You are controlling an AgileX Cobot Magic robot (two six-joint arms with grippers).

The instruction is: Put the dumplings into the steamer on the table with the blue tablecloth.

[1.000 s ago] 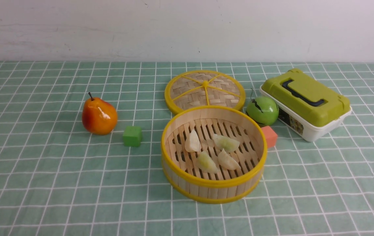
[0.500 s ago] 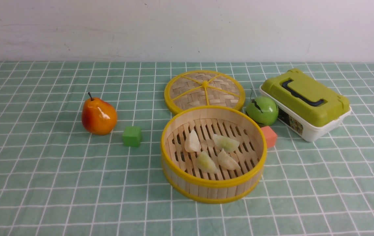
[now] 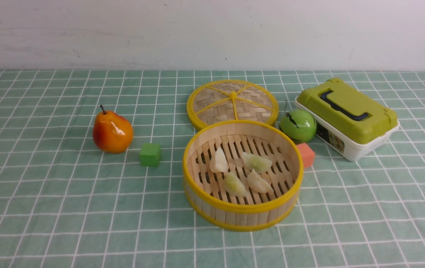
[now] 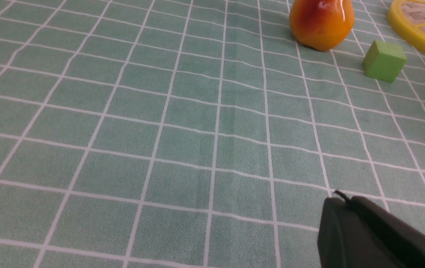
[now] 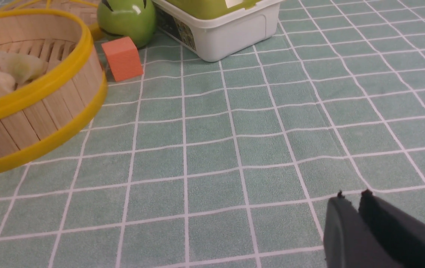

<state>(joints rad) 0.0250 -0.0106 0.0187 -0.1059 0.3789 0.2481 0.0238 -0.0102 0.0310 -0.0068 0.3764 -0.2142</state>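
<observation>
Bamboo steamer [image 3: 243, 214] holds four dumplings [image 3: 241, 172], well away from left end effector [image 4: 341, 197] pressed together and right end effector [image 5: 352, 195] slightly parted, both empty.

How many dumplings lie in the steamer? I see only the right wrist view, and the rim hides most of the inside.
Observer: The front view shows four dumplings on the slats of the steamer.
Operator: Does any dumpling lie outside it?
Observer: I see none on the cloth in any view. On the steamer's left side stand only a green cube and a pear.
Operator: What about the left gripper?
Observer: In the left wrist view the left gripper is shut, holds nothing and hangs over bare cloth.
</observation>
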